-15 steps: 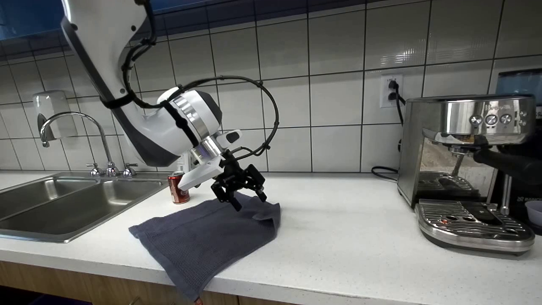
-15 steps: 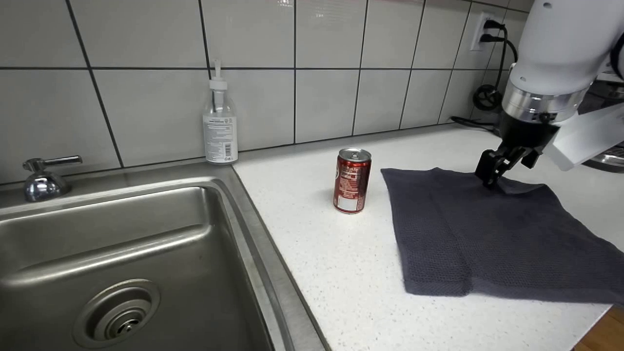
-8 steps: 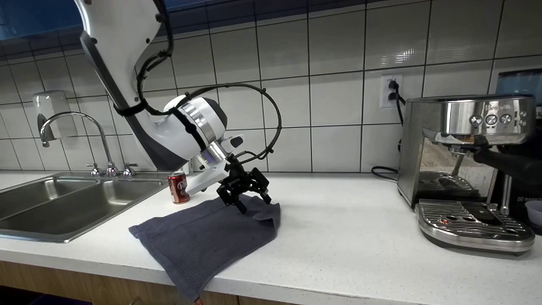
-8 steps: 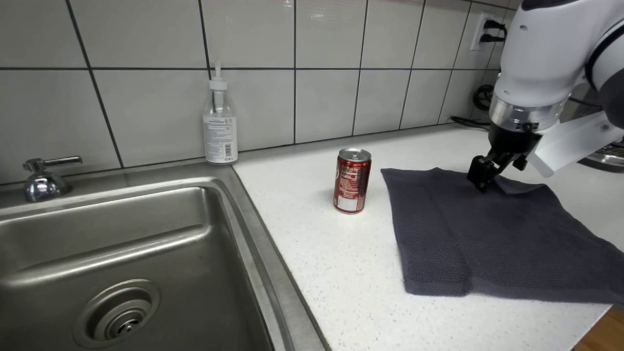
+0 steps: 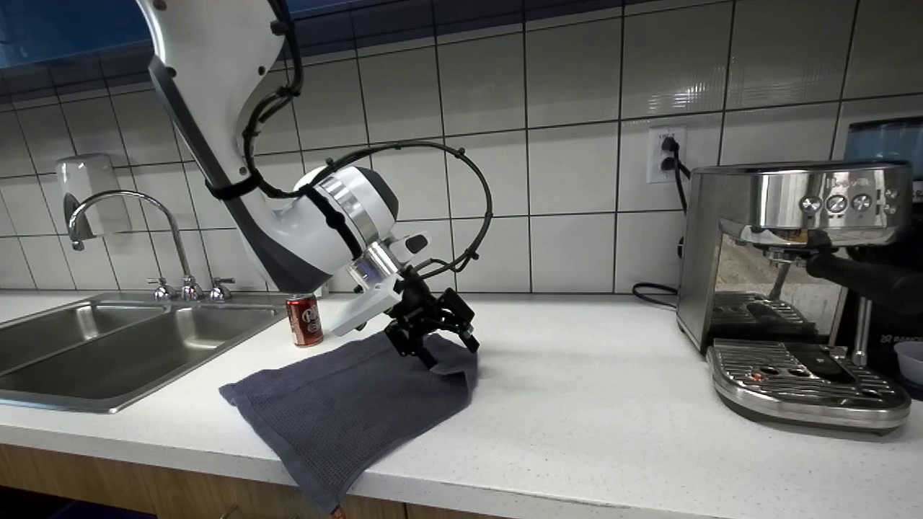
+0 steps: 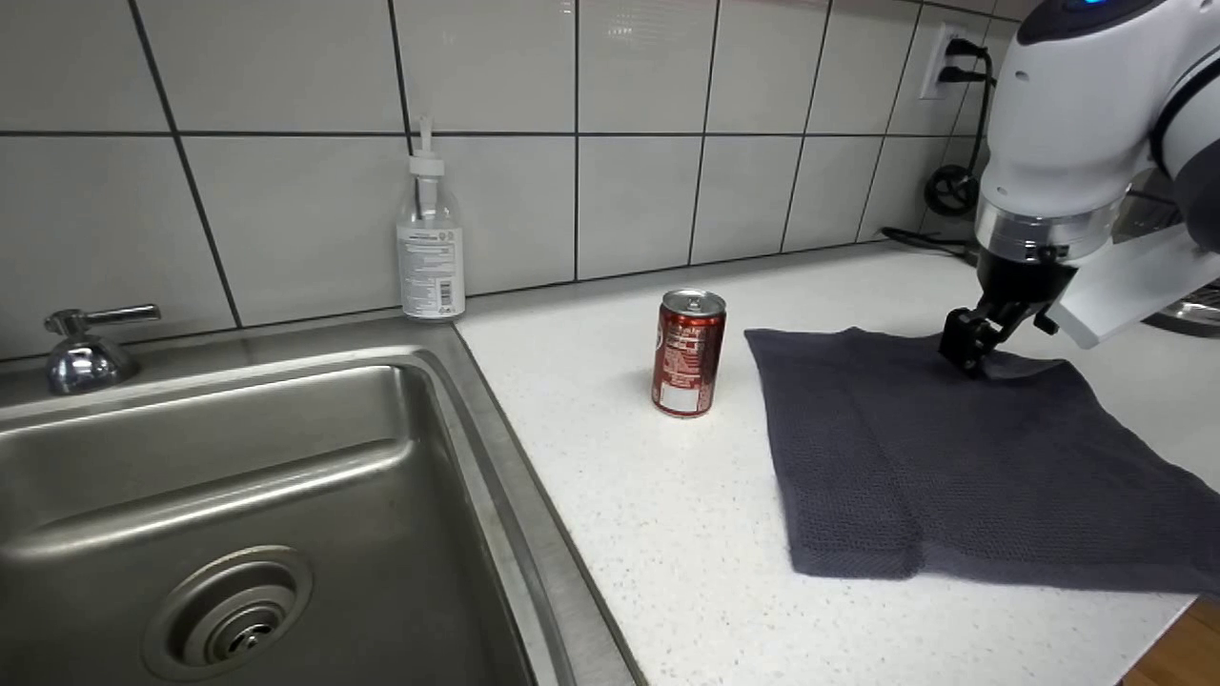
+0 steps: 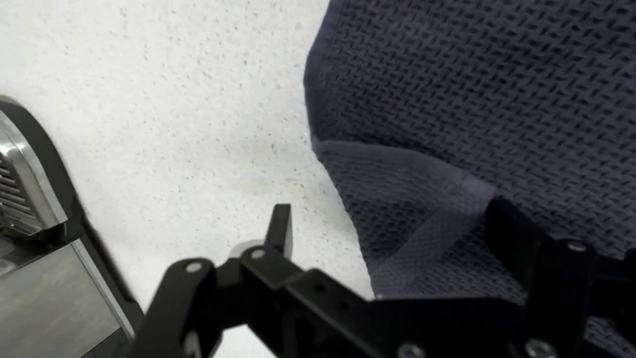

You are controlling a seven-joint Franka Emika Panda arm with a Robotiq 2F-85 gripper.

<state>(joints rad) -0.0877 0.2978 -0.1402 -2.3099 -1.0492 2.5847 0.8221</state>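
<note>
In an exterior view, a dark towel lies on the table. At the towel's eleven o'clock stands a red can; at two, the pincer — spread wide, holding nothing, one finger over the table, one by the towel's fold.

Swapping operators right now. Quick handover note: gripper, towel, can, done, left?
Gripper: open, holding nothing. In the wrist view one finger is over bare countertop, the other over the towel; can't tell if it touches.
Towel: spread on the countertop, one corner hanging over the edge; its folded flap shows between the fingers.
Can: upright between towel and sink, touching neither.
Done: open jaws placed across the flap.
Left: no grip on the towel yet.
</note>
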